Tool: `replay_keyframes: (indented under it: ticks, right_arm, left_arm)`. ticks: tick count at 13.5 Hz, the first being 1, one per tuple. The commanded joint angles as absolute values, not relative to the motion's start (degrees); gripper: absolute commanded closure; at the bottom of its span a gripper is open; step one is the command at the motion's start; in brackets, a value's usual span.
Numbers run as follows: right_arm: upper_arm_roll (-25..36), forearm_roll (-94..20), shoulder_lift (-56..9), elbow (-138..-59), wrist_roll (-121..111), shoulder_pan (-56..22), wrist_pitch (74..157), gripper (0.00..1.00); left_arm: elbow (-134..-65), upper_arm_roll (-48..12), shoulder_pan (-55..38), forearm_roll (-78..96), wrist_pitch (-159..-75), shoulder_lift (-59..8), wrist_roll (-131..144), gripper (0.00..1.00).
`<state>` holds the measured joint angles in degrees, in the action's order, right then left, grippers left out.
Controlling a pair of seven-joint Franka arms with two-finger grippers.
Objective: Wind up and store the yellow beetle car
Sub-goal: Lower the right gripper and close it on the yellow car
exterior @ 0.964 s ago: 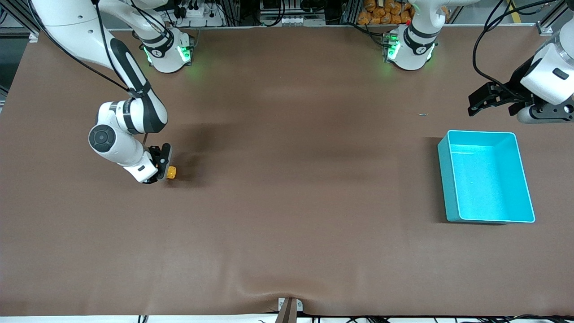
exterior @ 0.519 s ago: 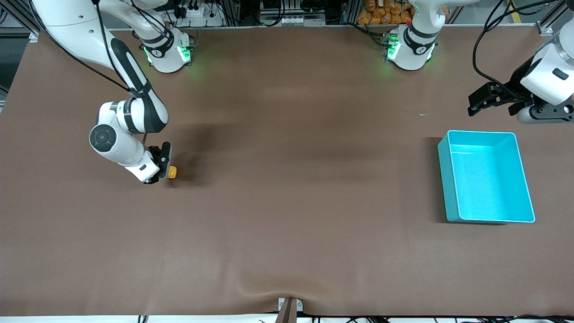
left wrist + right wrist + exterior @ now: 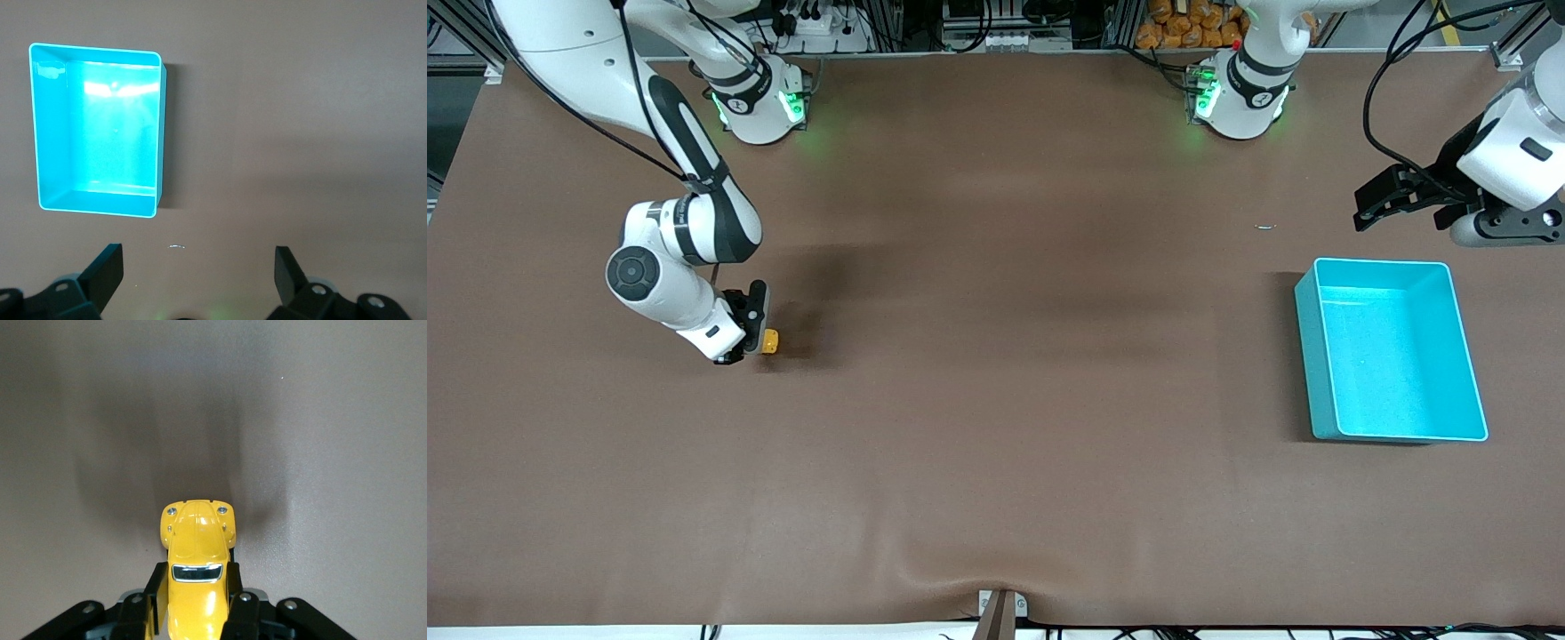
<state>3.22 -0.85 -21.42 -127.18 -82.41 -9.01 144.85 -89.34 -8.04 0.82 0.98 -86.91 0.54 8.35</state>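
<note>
Yellow beetle car [image 3: 768,340] sits pinched in the right hand [image 3: 752,342] at the surface [image 3: 996,400]; left hand [image 3: 1371,209] waits spread near the turquoise bin [image 3: 1467,356].

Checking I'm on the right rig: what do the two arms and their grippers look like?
Both arms are white with black joint bands and loose black cables; each base glows green. The right arm has a round dark cap on its wrist joint. The right gripper and left gripper are black two-finger units; the left gripper's fingers are dark wedges.
</note>
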Motion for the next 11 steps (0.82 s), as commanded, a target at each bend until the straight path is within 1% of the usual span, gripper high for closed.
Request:
replay_keyframes:
  ticks: [1, 11]
  right_arm:
    - [3.4, -1.3, -24.2, -126.7, -83.1, -9.4, 146.2, 0.78]
    - [3.3, -1.4, -25.1, -126.5, -83.1, -5.8, 146.2, 0.78]
  left_arm:
    - [-89.6, -7.9, 1.5, 2.1, -86.2, 0.7, 8.4, 0.00]
    - [-88.9, -7.6, 1.5, 1.8, -86.2, 1.4, 8.7, 0.00]
